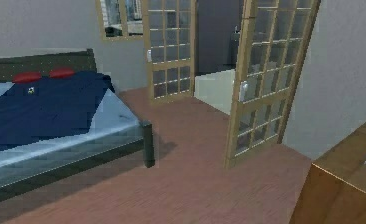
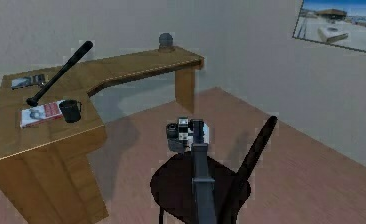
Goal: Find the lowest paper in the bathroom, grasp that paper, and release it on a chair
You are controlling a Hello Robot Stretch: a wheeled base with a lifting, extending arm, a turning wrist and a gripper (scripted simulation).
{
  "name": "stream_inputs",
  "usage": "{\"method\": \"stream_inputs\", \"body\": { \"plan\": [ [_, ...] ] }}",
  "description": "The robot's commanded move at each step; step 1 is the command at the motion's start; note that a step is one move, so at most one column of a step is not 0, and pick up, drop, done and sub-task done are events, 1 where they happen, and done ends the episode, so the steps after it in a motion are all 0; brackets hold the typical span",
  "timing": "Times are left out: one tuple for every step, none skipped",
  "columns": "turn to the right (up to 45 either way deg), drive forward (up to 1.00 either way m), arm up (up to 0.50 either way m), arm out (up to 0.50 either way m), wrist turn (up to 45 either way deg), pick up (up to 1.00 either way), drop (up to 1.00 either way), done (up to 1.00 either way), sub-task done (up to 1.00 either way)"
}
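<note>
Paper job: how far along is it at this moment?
Done: the paper has been found, grasped and brought to the chair; the seat of the dark chair is bare where visible. In hand: the pincer is near that chair, and it holds the paper. Left: only the release of the paper on the chair.

a bed [image 1: 51, 120] with a dark blue cover over a pale blue sheet fills the forward view's left, on a dark frame with a dark headboard [image 1: 41, 62]. two red pillows [image 1: 28, 77] lie against the headboard. a wood-framed window [image 1: 121, 18] sits in the grey wall behind. two wooden doors with glass panes [image 1: 169, 50] [image 1: 271, 75] stand swung open, with a white block [image 1: 216, 90] between them. the floor [image 1: 201, 170] is reddish wood planks. a wooden table [image 1: 346, 185] corner shows at bottom right.
</note>
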Motion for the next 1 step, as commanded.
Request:
{"method": "stream_inputs", "body": {
  "plan": [
    [0.0, 0.00, 0.00, 0.00, 0.0, 0.00, 1.00, 0.00, 0.00]
  ]
}}
